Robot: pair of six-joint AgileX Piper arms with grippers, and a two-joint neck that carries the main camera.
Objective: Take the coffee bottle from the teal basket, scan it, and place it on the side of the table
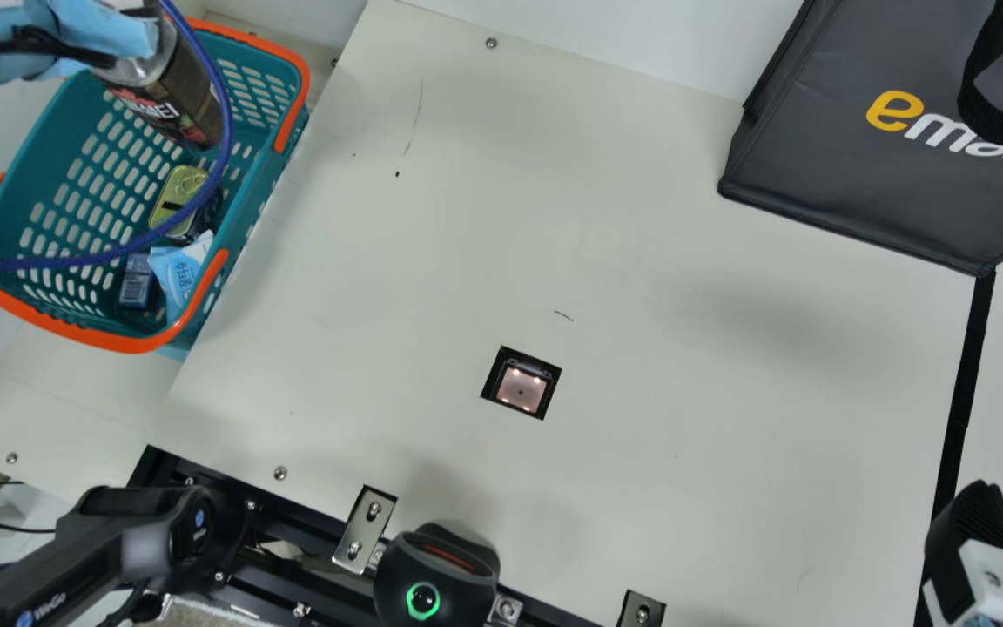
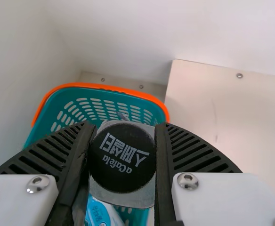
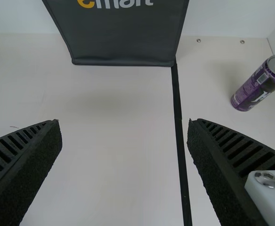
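While the L gripper [image 1: 118, 37] clamps the dark, black-capped coffee bottle [image 1: 169, 97] at the orange-rimmed teal plastic basket [image 1: 131, 342], R gripper [image 1: 973, 527] hangs w/ fingers apart nr cream table [image 1: 641, 218].

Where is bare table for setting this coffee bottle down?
Bare table: between the teal basket and scanner window, and from that window across to the black strip, below the dark bag. Crowded: the basket, with a tin and blue packet, and the strip's near end, by the right claw.
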